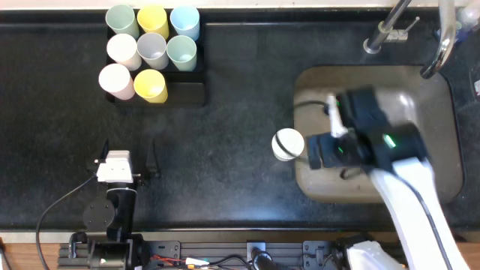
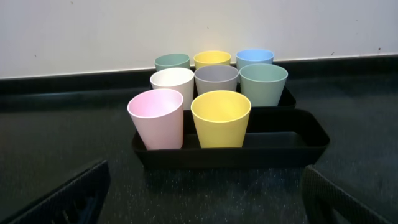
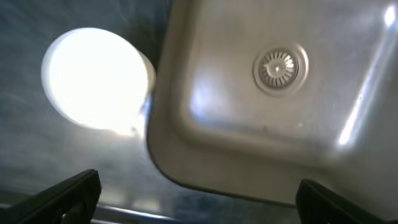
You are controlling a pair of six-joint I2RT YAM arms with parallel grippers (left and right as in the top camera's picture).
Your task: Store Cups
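Observation:
A black tray (image 1: 189, 94) (image 2: 291, 140) at the counter's back left holds several upright cups in green, yellow, blue, white, grey and pink; its front right slot is bare. A white cup (image 1: 287, 144) (image 3: 94, 77) stands on the counter just off the sink's (image 1: 424, 101) (image 3: 249, 143) left rim. My right gripper (image 1: 312, 150) (image 3: 199, 208) hovers open over that rim, beside the cup, with nothing between its fingers. My left gripper (image 1: 129, 151) (image 2: 205, 211) rests open low over the counter near the front left, facing the tray from a distance.
A faucet (image 1: 390, 26) stands behind the sink at the back right. The sink's drain (image 3: 280, 67) lies in its basin. Dark counter (image 1: 225, 172) spreads between the tray and the sink.

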